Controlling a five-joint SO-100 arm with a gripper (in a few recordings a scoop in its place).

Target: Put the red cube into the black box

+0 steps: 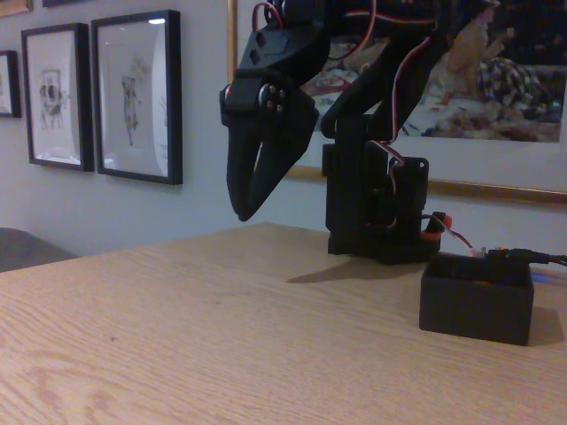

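**Arm bent over, jaws pointing down above the bench**

In the fixed view the jaws [245,211] hang well above the wooden bench [177,328], left of centre, their tips pointing down and meeting at a narrow point. A slim wedge of light shows between the two fingers higher up, so they stand nearly closed, and nothing can be seen between them. The black wrist block above them carries a round joint with small screws, and from there the arm [354,62] rises to the right and folds back down, with red and white wires looped along it, to the black base tower [376,199] standing at the far side of the bench.

The black box [477,299] sits on the bench to the right, nearer than the base and well apart from the jaws. A faint orange-red glint shows just inside its top rim, but it is too dim to tell whether that is the red cube.

Behind, framed pictures [137,96] hang on the pale wall at left, and a large gold-framed painting [496,88] hangs at right.
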